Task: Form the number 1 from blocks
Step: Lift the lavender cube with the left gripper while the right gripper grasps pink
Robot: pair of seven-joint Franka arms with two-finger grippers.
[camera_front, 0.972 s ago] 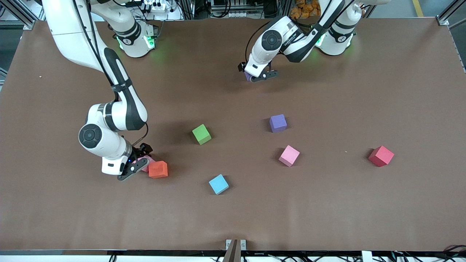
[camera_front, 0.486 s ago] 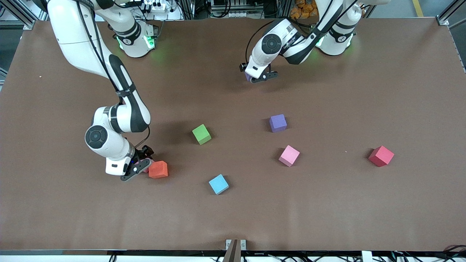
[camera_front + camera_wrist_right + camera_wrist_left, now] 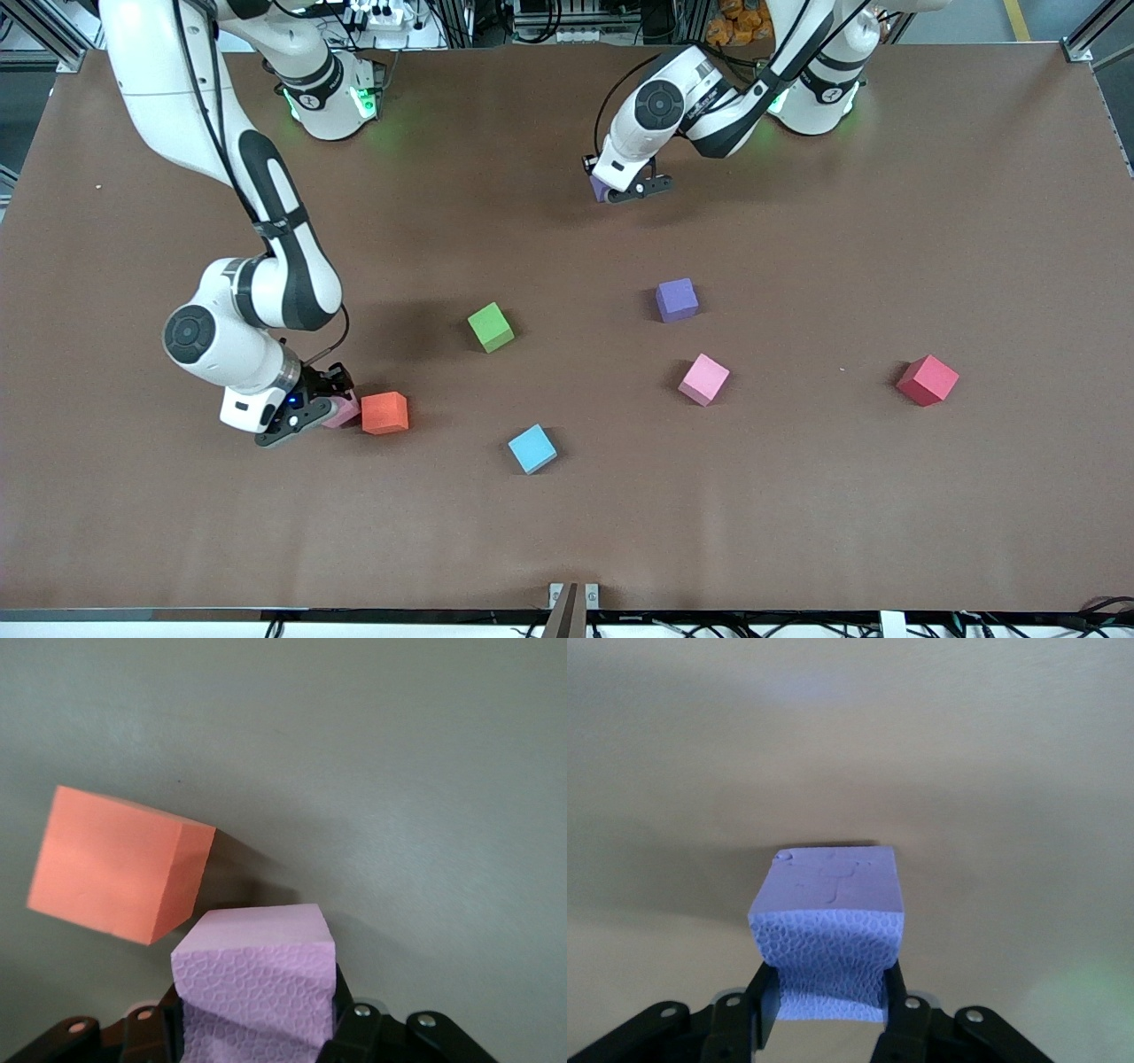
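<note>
Both tools are closed on blocks now: your left tool (image 3: 625,190) pinches a purple block (image 3: 828,930) between its fingers, low over the counter (image 3: 886,496) near the arms' bases, and your right tool (image 3: 312,413) pinches a light pink block (image 3: 257,979) toward the right arm's end of the counter, just beside the orange block (image 3: 384,413). In the right wrist view the orange block sits close to the held pink one but does not seem to touch it. The second purple block (image 3: 677,299) and the second pink block (image 3: 704,379) lie loose near the middle, the pink one nearer to the front camera. A green cube (image 3: 490,327), a light blue cube (image 3: 532,448) and a red cube (image 3: 928,380) are also there and are not part of the figure. I judge that the step in hand is the first pick-up, because no line of blocks exists yet. Next you need to lift both blocks free and choose one place for the column; take care that the pink block does not push the orange one when it rises.
</note>
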